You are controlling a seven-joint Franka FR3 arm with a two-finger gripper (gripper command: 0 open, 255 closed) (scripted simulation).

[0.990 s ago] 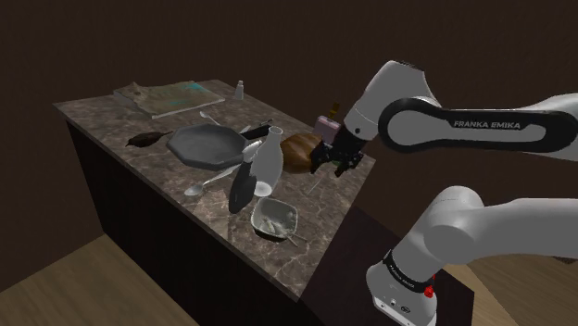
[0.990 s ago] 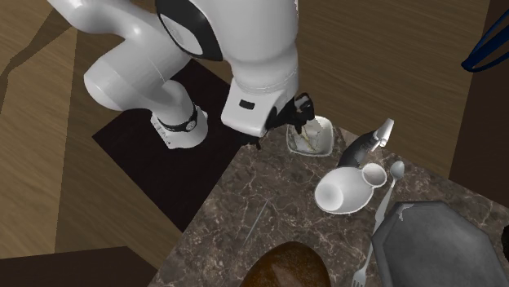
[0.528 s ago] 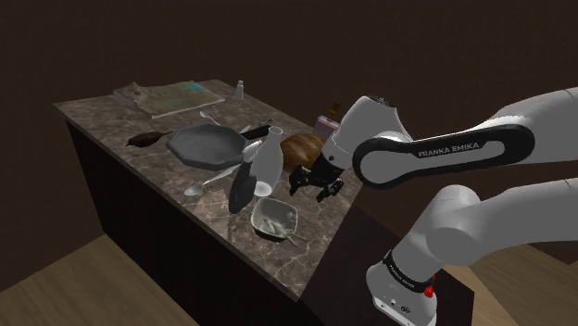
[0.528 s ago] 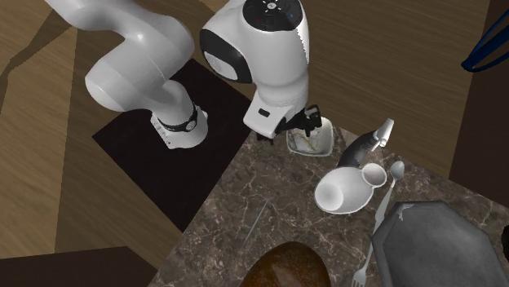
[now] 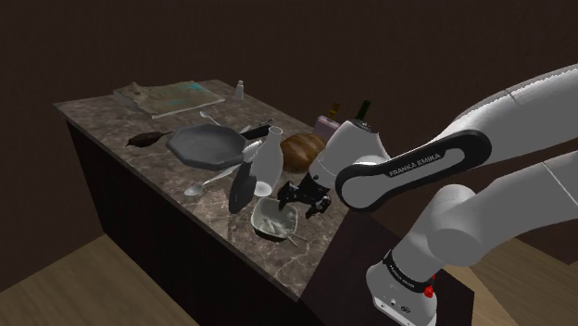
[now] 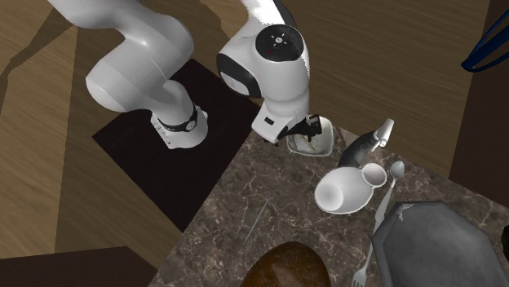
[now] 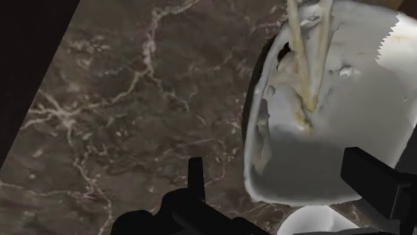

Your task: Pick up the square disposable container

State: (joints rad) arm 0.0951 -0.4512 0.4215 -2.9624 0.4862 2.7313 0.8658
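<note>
- Gripper [image 7: 286, 177] has dropped right down over the last second. It's spread wide with the container's [image 7: 334, 127] near edge between the fingers, nothing pinched yet, so I'd guess closing comes next.
- Container is white with a crinkly rim and pale smears inside, sitting at the bench [image 7: 120, 100] corner nearest the stand.

The arm [image 5: 482, 218] is made of smooth, rounded white shells with dark joints, a black forearm band bearing white FRANKA EMIKA lettering [image 5: 408, 169] (all capitals), a small red dot [image 5: 428, 290] near its base ring, and an all-black two-finger gripper [image 5: 304, 196].
</note>
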